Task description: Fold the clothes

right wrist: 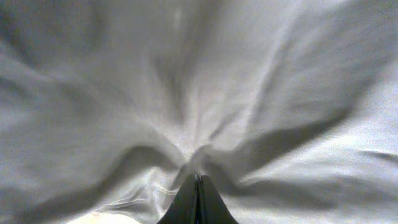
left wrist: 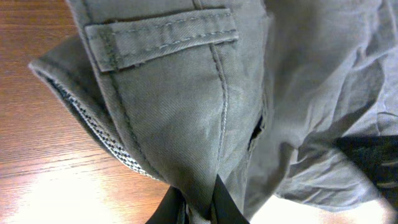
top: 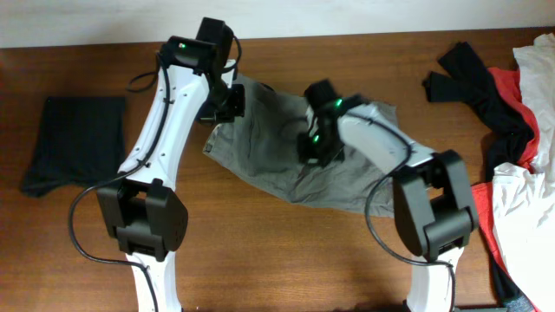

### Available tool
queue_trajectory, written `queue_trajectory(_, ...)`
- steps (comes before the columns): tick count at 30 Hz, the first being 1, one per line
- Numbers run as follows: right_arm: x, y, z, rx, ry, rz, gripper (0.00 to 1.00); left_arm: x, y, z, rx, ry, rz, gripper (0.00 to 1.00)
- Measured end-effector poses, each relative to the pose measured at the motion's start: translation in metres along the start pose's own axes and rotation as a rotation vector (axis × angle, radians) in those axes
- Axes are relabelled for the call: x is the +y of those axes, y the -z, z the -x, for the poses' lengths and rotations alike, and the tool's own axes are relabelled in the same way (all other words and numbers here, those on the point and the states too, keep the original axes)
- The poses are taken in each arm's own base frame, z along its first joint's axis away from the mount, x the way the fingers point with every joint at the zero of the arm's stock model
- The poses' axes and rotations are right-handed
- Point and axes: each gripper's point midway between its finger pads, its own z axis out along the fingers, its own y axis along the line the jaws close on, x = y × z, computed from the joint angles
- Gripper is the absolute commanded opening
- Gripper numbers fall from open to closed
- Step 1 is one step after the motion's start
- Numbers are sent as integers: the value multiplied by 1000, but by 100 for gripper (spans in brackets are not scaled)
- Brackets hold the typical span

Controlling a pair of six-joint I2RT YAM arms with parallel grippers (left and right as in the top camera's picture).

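Observation:
Grey-khaki trousers [top: 277,152], one of the clothes, lie crumpled across the middle of the table between both arms. My left gripper [top: 227,102] is at their upper left corner. In the left wrist view it [left wrist: 199,205] is shut on a bunched fold of the trousers [left wrist: 186,112], below a belt loop and beside the checked waistband lining [left wrist: 99,134]. My right gripper [top: 312,147] is over the trousers' centre. In the right wrist view its tips [right wrist: 199,186] are pressed together on the fabric [right wrist: 186,81], and creases fan out from them.
A dark folded garment [top: 74,143] lies at the left end of the wooden table [top: 286,260]. At the right edge is a heap of black [top: 473,87], red [top: 512,100] and white [top: 529,204] clothes.

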Motion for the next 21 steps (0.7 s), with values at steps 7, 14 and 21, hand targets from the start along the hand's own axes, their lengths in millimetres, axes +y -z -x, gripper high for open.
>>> queue_trajectory(7, -7, 57, 53, -148, -33, 49, 4, -4, 0, -1, 2, -10, -1, 0)
queue_trajectory(14, 7, 50, 60, -176, 6, 71, 4, -5, 7, -3, 8, -10, 0, 1)
queue_trajectory(21, 5, -11, 49, -63, 9, 45, 4, -9, 33, 3, -35, -14, -12, 1)
